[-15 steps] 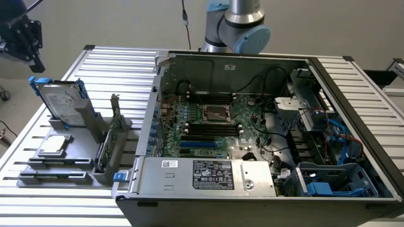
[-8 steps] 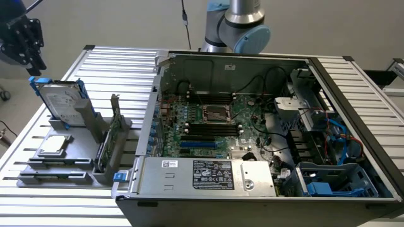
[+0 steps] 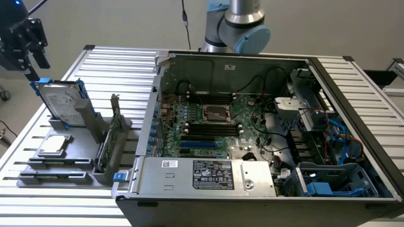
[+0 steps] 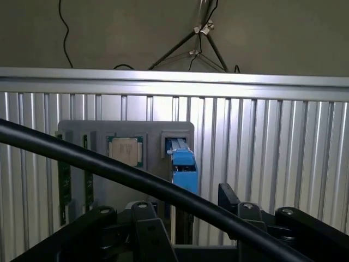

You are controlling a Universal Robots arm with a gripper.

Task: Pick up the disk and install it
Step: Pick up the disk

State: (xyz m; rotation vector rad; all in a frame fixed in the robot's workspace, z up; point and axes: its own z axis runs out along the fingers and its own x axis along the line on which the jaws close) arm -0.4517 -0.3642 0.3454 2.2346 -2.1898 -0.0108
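Observation:
The disk (image 3: 63, 101) stands upright on its edge in a grey holder (image 3: 57, 163) at the exterior view's left, its white label facing the camera and blue rails round its edges. My gripper (image 3: 37, 67) hangs just above the disk's top corner, apart from it. In the wrist view the disk (image 4: 182, 169) appears edge-on as a blue strip, and my gripper (image 4: 188, 218) stands open with one black finger on either side of that strip. Nothing is held.
The holder also carries a square silver chip (image 3: 54, 144) and an upright green circuit card (image 3: 112, 137). An open computer case (image 3: 252, 132) fills the slatted metal table (image 3: 113, 61), with blue drive bays (image 3: 334, 184) at its near right corner. A black cable (image 4: 82, 158) crosses the wrist view.

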